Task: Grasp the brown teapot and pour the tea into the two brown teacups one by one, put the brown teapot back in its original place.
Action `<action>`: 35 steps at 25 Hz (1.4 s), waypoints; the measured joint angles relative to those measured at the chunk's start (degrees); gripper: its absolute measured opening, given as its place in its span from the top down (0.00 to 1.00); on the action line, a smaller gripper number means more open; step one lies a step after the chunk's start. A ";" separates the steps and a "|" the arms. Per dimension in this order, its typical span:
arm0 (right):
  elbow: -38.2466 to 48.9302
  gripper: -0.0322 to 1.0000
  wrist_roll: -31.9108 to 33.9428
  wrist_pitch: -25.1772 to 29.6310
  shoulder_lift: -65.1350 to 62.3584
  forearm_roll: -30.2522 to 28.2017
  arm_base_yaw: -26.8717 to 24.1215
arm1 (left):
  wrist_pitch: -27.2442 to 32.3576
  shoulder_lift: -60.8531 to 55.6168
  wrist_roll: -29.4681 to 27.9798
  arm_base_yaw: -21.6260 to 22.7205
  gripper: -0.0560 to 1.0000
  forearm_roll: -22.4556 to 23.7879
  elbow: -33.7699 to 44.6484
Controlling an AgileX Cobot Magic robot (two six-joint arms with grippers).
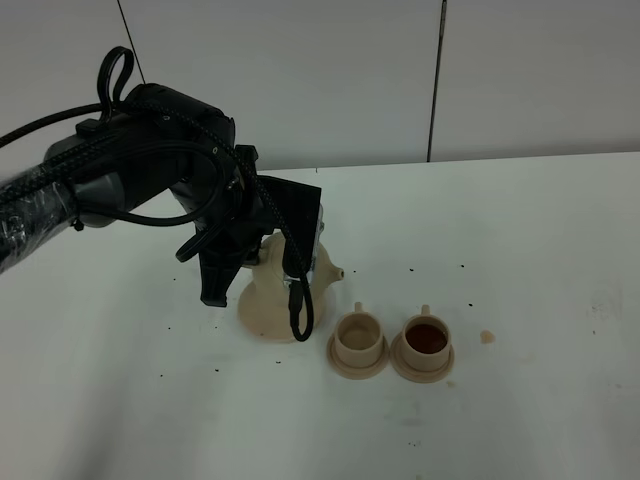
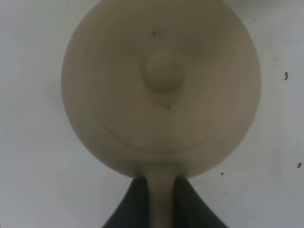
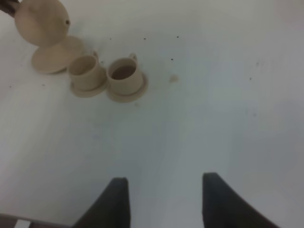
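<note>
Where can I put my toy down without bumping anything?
The table is bare right of the filled teacup, past the little brown splash, and all along the near side. It's crowded where the teapot, its saucer, the left gripper and the other teacup bunch together.

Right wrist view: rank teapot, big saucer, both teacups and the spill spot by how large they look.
1. Brown teapot and big saucer: close, saucer partly covered, so unranked.
2. Empty teacup and tea-filled teacup: alike.
3. Spill spot: smallest.
</note>
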 joint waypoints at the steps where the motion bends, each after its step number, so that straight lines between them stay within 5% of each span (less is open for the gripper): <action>1: 0.00 0.63 0.00 0.00 0.00 0.00 0.00 | 0.21 0.00 0.32 0.00 0.78 -0.17 -0.17; 23: 0.00 0.63 0.00 -0.02 0.00 0.00 0.00 | 5.17 -1.63 6.27 -1.18 0.78 -0.65 -0.51; 35: 0.00 0.63 0.00 -0.02 0.00 0.00 0.00 | 5.28 -1.63 8.27 -3.13 0.78 2.82 -0.51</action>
